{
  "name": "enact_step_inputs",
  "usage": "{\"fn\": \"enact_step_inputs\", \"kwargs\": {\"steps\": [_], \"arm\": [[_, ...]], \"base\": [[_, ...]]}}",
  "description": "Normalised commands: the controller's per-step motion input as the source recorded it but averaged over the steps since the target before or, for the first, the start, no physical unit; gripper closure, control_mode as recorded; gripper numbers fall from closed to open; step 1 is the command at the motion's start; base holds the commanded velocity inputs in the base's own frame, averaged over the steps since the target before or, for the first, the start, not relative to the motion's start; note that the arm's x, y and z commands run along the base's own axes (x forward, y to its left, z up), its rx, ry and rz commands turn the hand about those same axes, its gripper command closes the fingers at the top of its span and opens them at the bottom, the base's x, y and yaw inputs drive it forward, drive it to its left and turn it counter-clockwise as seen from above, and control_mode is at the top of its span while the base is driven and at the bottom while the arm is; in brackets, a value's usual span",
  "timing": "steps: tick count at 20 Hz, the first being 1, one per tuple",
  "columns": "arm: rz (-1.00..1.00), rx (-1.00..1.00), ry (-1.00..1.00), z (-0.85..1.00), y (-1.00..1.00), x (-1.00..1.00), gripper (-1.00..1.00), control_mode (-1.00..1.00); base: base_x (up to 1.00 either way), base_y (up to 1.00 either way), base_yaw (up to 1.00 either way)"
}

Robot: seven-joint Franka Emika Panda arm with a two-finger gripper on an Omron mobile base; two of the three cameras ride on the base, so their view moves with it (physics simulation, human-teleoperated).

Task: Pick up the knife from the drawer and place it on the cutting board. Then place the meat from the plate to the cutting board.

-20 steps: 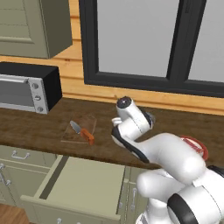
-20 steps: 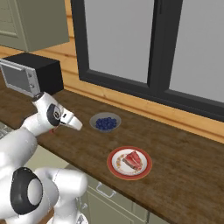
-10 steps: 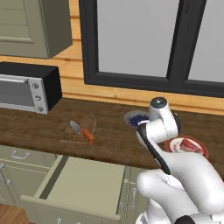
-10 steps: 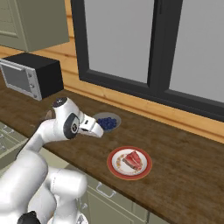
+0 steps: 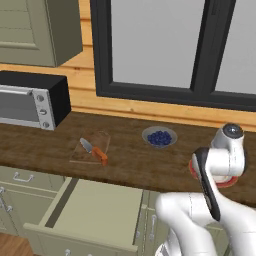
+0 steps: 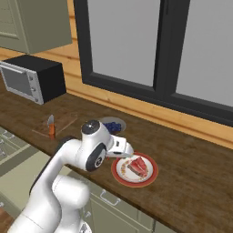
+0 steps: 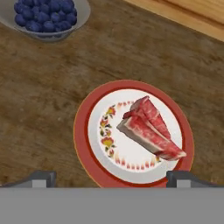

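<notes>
The pincer (image 7: 112, 177), released and empty, has swung from the cutting board (image 5: 90, 148) to above the meat (image 7: 149, 128); knife (image 5: 94, 150) delivered.

The white arm (image 6: 68, 173) bends forward with its wrist tipped down, jaws apparently spread wide and empty.

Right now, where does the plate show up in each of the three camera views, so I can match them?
Left base view: the plate peeks out at the right, mostly behind the arm.
Right base view: lower centre, on the counter, meat on it.
Hand view: centre, rim red, above the open gripper.
Shared landmark: the bowl of blueberries, beside the plate.
</notes>
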Motion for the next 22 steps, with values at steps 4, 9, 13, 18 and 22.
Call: {"fn": "enact_step_inputs", "kwargs": {"steps": [4,9,13,18,22], "arm": [[0.03,0.0,0.1,0.0,-0.87,-0.41,-1.0,-1.0],[0.0,0.0,0.2,0.0,-0.75,-0.13,-1.0,-1.0],[0.06,0.0,0.2,0.0,-0.41,0.02,-1.0,-1.0],[0.07,0.04,0.18,0.0,-0.13,0.27,-1.0,-1.0],[0.08,0.03,0.12,-0.01,-0.03,0.28,-1.0,-1.0]], "base": [[0.0,0.0,0.0],[0.0,0.0,0.0],[0.0,0.0,0.0],[0.0,0.0,0.0],[0.0,0.0,0.0]]}}
